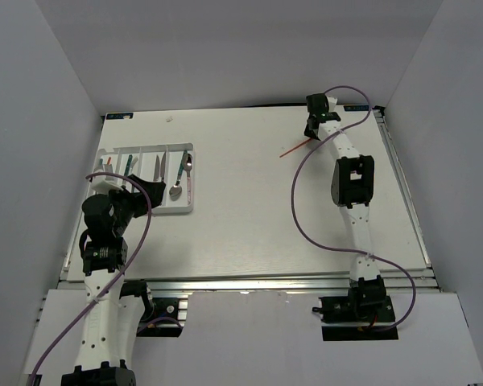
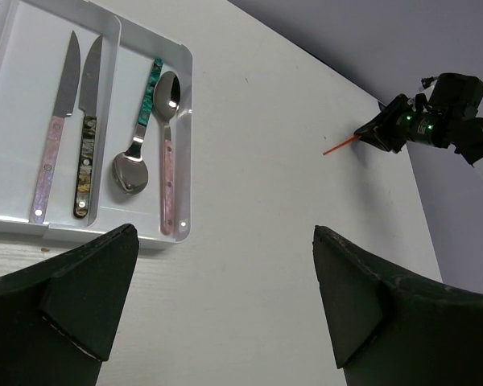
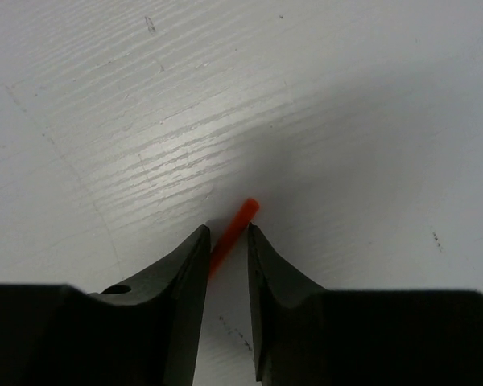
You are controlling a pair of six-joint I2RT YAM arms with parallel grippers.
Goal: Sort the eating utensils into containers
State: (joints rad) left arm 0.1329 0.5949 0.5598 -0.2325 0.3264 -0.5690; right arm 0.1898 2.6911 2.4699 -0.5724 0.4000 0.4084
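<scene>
A thin red chopstick point(image 1: 294, 148) lies at the table's far right; it also shows in the left wrist view point(image 2: 338, 147). My right gripper point(image 1: 312, 133) is closing on its end point(image 3: 240, 217), the fingertips point(image 3: 195, 241) either side of it low over the table, with the gripper point(image 3: 227, 229) pointing down. The white tray point(image 1: 191, 178) sits far left. Its right slots hold a teal-handled spoon point(image 2: 137, 149), a pink-handled spoon point(image 2: 167, 153), a pink-handled knife point(image 2: 55, 137) and a dark patterned knife point(image 2: 85, 145). My left gripper point(image 2: 224, 233) is open and empty near the tray's front right corner point(image 2: 181, 229).
The tray's left slots point(image 1: 117, 165) hold more thin utensils, partly hidden by my left arm point(image 1: 105, 217). Grey walls close in the table on the left, back and right. A purple cable point(image 1: 298, 209) loops off the right arm.
</scene>
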